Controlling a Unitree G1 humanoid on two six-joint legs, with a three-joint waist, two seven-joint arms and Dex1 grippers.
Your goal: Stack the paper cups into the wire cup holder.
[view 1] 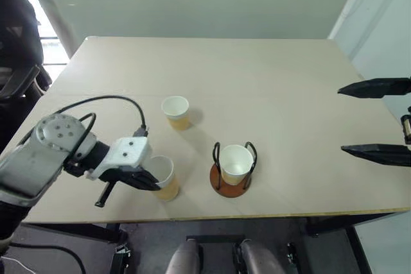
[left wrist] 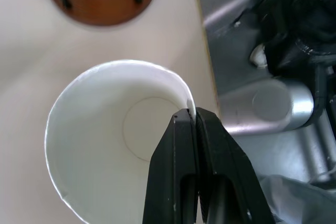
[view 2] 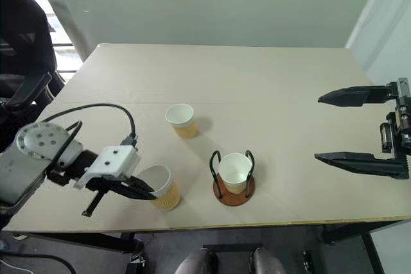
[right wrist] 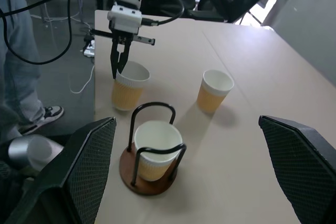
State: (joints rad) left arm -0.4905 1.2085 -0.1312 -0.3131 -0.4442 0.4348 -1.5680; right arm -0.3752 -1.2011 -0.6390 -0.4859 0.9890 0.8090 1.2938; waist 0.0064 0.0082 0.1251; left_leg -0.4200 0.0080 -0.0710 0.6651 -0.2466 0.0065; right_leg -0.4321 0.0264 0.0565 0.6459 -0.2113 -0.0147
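**A:** Three paper cups to account for, and you have one home: it sits upright inside the wire cup holder (view 1: 232, 170), between the two black loops, on the wooden disc near the front edge of the table (view 1: 270, 81).

**B:** And the other two?

**A:** Both are outside the holder. The near cup (view 2: 162, 188) is just left of the holder, close to the front edge. The far cup (view 1: 176, 112) stands alone behind it, well apart from the holder and from either arm.

**B:** What is my left arm doing?

**A:** Your left gripper (left wrist: 191, 121) has its jaws clenched on the rim of the near cup, one finger inside the wall and one outside. The wrist view shows the paper pinched between them, and the cup's base looks lifted off the table.

**B:** The right?

**A:** Your right gripper (view 2: 347, 126) hangs over the table's right side, fingers spread wide, holding nothing.

**B:** So where do I stand?

**A:** Roughly a third done, I'd judge. The pinched cup needs nesting into the one in the holder, then the far cup follows.
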